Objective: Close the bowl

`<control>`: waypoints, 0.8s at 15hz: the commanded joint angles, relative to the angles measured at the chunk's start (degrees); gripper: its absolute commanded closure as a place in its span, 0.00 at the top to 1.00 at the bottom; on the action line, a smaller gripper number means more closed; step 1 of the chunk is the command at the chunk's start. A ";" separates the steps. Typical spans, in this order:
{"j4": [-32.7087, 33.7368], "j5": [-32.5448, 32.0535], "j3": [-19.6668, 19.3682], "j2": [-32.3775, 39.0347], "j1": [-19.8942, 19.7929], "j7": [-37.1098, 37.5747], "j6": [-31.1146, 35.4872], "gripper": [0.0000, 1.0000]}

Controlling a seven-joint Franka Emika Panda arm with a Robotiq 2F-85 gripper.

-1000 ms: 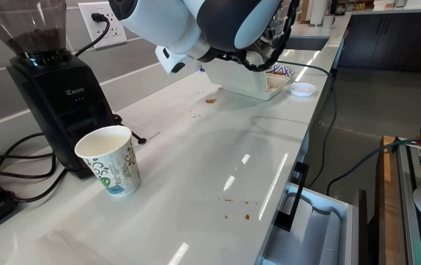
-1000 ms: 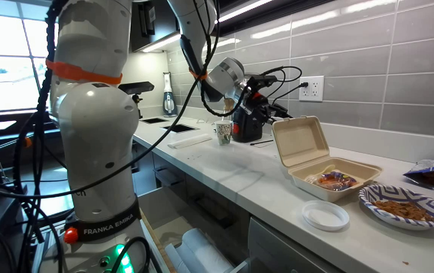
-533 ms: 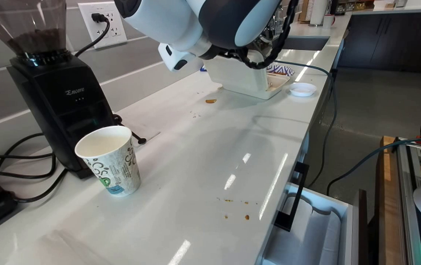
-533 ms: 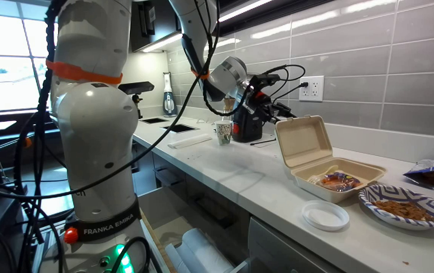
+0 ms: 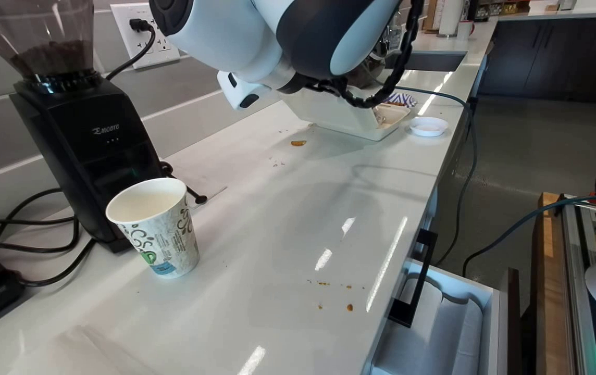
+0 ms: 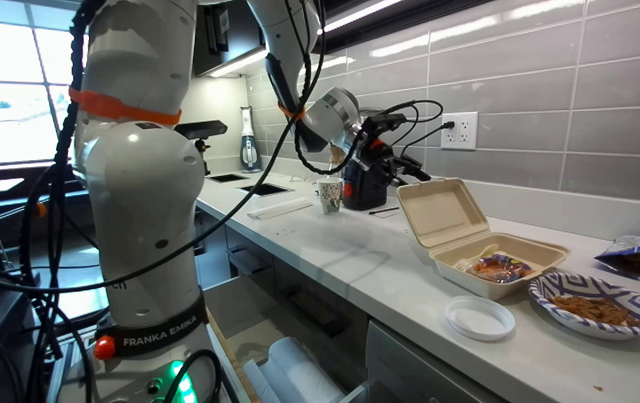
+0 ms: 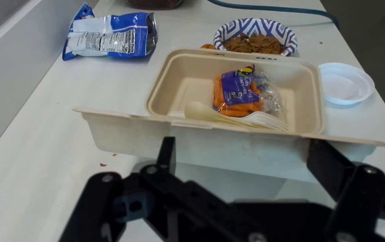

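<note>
The bowl is a beige hinged clamshell box (image 6: 460, 278), standing open on the counter. Its lid (image 6: 442, 211) leans back toward the arm; the lid also shows in an exterior view (image 5: 329, 112) and the wrist view (image 7: 233, 149). The base (image 7: 187, 89) holds a bag of carrots (image 7: 238, 90), a spoon and a fork. My gripper (image 6: 414, 176) is behind the lid, near its upper edge. In the wrist view the gripper (image 7: 241, 151) is open, its fingers apart before the lid's outer face. I cannot tell if the right fingertip touches it. The arm hides the gripper in an exterior view.
A patterned bowl of flakes (image 6: 600, 310) stands beside the box. A white round lid (image 6: 479, 318) lies near the counter's front edge. A blue snack bag (image 7: 111, 37) lies by the wall. A paper cup (image 5: 154, 229) and a coffee grinder (image 5: 89, 151) stand on the counter. A drawer (image 5: 488, 312) is open below.
The gripper first moved toward the box, and the box slid slightly away from the arm. Since then the gripper has drawn back and a little lower, and the lid has tilted further back.
</note>
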 commanded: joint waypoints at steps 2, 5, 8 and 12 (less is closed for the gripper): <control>0.11 0.04 0.08 0.06 -0.02 -0.01 -0.11 1.00; 0.12 0.04 0.08 0.06 -0.02 -0.01 -0.11 1.00; -0.14 -1.41 -0.33 0.09 -0.32 0.30 0.55 1.00; -0.81 -8.93 -2.39 0.84 -1.79 -0.44 1.61 1.00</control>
